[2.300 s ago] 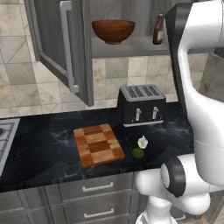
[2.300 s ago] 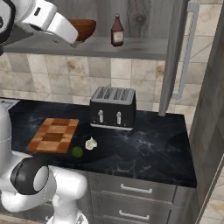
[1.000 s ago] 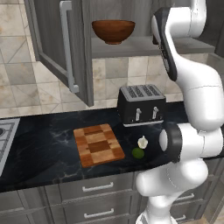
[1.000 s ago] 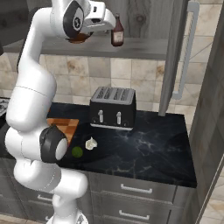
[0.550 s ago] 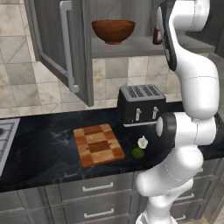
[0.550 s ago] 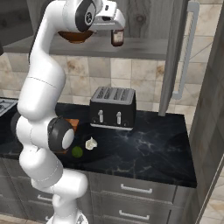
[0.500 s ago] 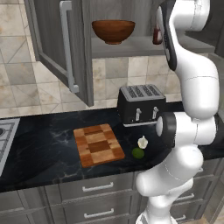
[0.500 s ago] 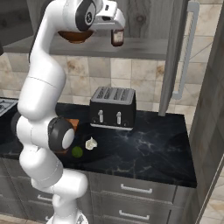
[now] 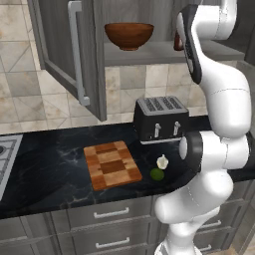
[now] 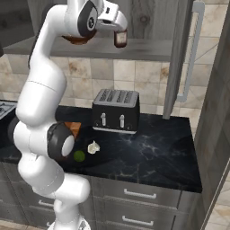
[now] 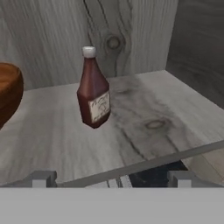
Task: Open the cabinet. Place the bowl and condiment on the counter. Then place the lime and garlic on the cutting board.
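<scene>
Hand view: the condiment [image 11: 93,89] stands on the cabinet shelf [image 11: 144,118], tilted in this view because the camera rolls with the hand. The bowl [image 11: 8,98] sits near it on the same shelf, apart from the bottle.

Handling judgement, condiment: a small rigid bottle, probably light. The smooth sides look slippery and the bottle is tall and slim, so a sideways nudge could tip it. The best hold looks to be across the wide lower body at label height, not on the neck.

Fingers: the 2 fingertips [image 11: 43,178] show at the bottom edge, well apart, with the bottle's whole width fitting between them. They hold nothing and touch nothing, and the bottle stands ahead of them, not yet between them.

Right base view: the gripper [image 10: 118,30] is raised to shelf level, just in front of the condiment [image 10: 120,39]. Contact cannot be told from here.

Left base view: the cabinet [image 9: 67,50] door hangs open. The bowl [image 9: 129,35] is on the shelf, well above the table [image 9: 50,172].

Other task things: the cutting board [image 9: 111,164] lies bare on the table. The lime [image 9: 157,174] and garlic [image 9: 162,161] sit just beside its right edge, touching or nearly touching each other, in front of the toaster [image 9: 160,118].

Task state, judged: cabinet opened, all 4 placements left.
</scene>
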Motion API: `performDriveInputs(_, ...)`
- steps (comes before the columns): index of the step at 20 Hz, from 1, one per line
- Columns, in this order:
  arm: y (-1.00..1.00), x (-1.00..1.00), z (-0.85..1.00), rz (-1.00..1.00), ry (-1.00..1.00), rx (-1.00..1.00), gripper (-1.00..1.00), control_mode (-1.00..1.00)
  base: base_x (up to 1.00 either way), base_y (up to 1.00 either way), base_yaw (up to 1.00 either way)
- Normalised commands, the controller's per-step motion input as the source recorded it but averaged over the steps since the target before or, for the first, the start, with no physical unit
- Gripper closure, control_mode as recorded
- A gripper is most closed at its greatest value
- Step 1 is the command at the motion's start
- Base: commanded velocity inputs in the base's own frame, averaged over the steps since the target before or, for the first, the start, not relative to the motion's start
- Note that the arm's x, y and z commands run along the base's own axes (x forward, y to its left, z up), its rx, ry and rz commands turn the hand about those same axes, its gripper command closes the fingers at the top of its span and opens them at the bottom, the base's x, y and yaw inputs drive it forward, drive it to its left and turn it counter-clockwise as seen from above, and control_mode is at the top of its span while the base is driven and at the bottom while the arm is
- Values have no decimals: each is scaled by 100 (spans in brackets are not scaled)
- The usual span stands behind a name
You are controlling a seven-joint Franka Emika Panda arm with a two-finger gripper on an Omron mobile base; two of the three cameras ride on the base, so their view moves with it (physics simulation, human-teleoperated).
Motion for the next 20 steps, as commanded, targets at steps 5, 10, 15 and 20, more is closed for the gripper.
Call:
performDriveInputs(5,22,-13,0,0,0,7,-100,-100,0,0,0)
performDriveInputs(10,9,8,0,-2,-9,1,-100,-100,0,0,0)
performDriveInputs(15,0,46,-1,-5,-11,-4,-100,-100,0,0,0)
performDriveInputs(20,-2,33,1,-1,-1,-2,-100,-100,0,0,0)
